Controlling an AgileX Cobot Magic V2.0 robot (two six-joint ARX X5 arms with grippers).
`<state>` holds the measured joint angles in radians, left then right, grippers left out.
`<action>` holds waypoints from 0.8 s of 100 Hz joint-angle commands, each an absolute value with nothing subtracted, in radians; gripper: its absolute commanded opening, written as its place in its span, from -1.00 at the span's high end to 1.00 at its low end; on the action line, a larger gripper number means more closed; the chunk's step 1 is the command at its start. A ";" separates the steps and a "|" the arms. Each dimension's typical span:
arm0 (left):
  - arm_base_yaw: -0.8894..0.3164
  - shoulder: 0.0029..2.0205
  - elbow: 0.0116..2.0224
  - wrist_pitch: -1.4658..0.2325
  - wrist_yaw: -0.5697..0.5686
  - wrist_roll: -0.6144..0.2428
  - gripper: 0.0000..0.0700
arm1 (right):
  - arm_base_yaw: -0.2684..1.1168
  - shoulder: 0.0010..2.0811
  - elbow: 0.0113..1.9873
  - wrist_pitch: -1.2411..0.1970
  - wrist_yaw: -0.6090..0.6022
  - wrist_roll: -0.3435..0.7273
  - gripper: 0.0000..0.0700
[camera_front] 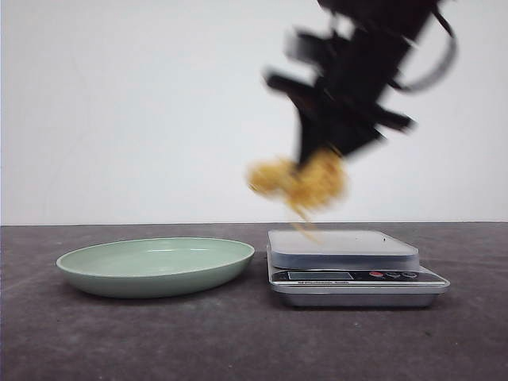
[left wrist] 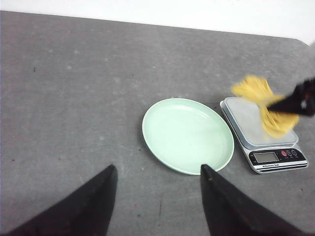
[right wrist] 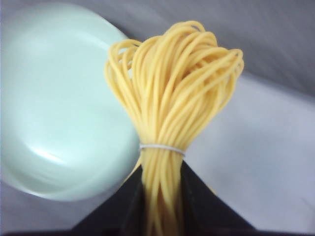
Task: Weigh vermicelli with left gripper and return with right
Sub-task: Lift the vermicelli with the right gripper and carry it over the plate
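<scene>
item: vermicelli (right wrist: 170, 105), tied bundle, upper centre of frame; likely light, springy, brittle. my right gripper (right wrist: 160, 196) pinches it below the tie; left gripper (left wrist: 157, 196) open, empty.

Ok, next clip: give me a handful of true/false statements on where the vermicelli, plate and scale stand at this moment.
1. The vermicelli is pinched in the right gripper, in the air above the scale. True.
2. The pale green plate holds the noodles. False: it is empty.
3. The left gripper is closed on the bundle. False: its fingers are spread apart and hold nothing.
4. A thin white band ties the strands together just beyond the right fingers. True, the right wrist view shows it.
5. The scale sits to the left of the plate in the front view. False: it sits to the right.
</scene>
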<state>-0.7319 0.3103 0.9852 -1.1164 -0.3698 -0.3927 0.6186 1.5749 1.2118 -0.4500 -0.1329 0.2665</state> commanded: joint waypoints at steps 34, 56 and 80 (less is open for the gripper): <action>-0.740 0.313 0.995 -1.100 -0.374 -0.387 0.11 | 0.788 1.754 1.462 -0.340 -0.130 0.357 1.00; -0.740 0.313 0.995 -1.100 -0.375 -0.396 0.11 | 0.809 1.894 1.505 -0.300 -0.122 0.440 1.00; -0.740 0.313 0.995 -1.100 -0.377 -0.398 0.11 | 0.810 2.011 1.505 -0.295 -0.129 0.484 1.00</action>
